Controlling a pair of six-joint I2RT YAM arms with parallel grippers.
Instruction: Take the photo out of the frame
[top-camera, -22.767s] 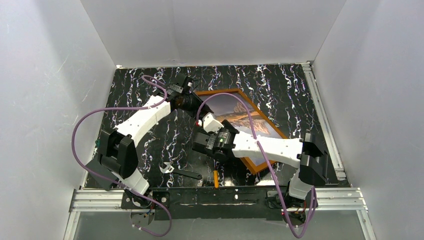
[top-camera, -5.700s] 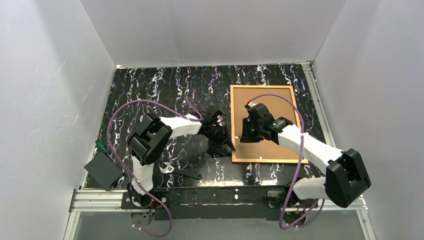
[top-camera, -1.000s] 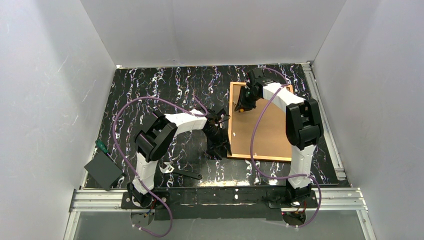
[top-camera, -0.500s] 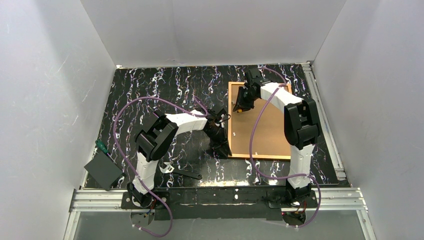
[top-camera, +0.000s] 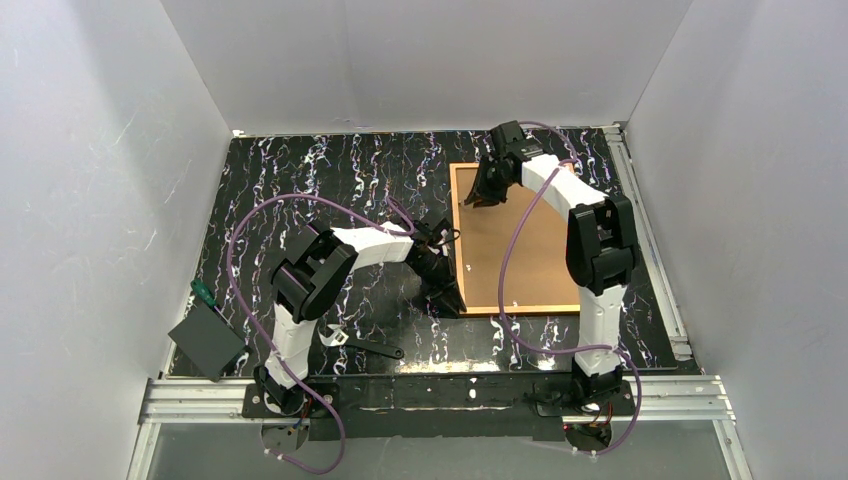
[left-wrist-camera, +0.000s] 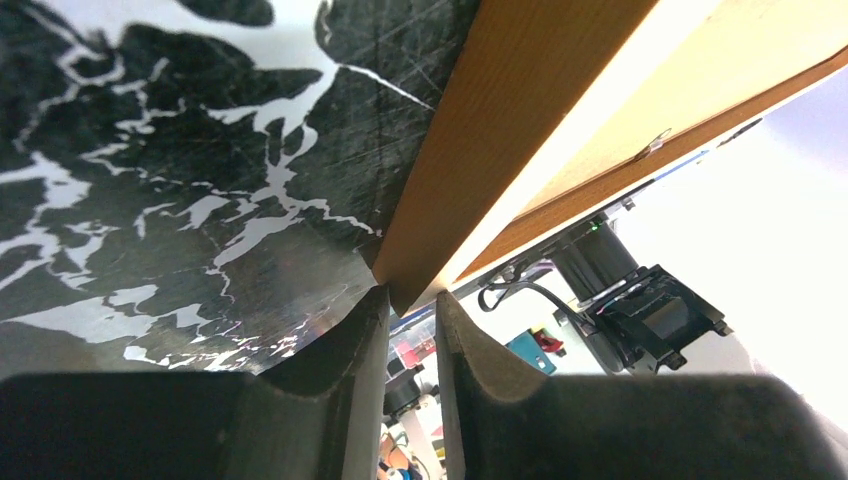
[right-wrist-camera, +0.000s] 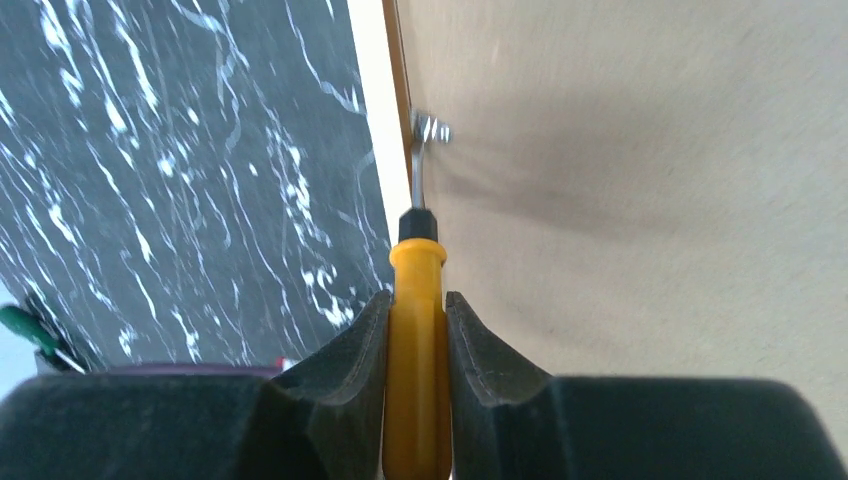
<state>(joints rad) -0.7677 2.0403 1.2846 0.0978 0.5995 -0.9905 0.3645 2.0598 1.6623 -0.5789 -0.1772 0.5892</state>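
Tan board uppermost, the photo (top-camera: 535, 260) lies face down inside the frame (top-camera: 520, 311) toward three o'clock on the black marbled table (top-camera: 300, 180) - print side hidden, not yet out. The left gripper (top-camera: 447, 290) has narrowed to a slit at the frame's seven o'clock corner, with the wooden corner nipped between its tips. The right gripper (top-camera: 487, 190), up at the eleven o'clock corner, is clamped on a yellow-handled screwdriver (right-wrist-camera: 416, 270) whose blade meets a small metal tab (right-wrist-camera: 430, 130) on the left rail. The slim frame looks light and stiff and likely to skate on the glossy top, so it seems to need bracing at a corner. The backing looks thin, rigid enough to lift flat but easy to crease - best taken by a freed edge once the tabs are turned aside, never levered at mid-span. A second ago the left claw stood wider beside the same corner and the right claw sat lower on the left rail. The frame's far-left corner has since swung slightly toward nine o'clock. Much earlier it lay picture-up and askew.
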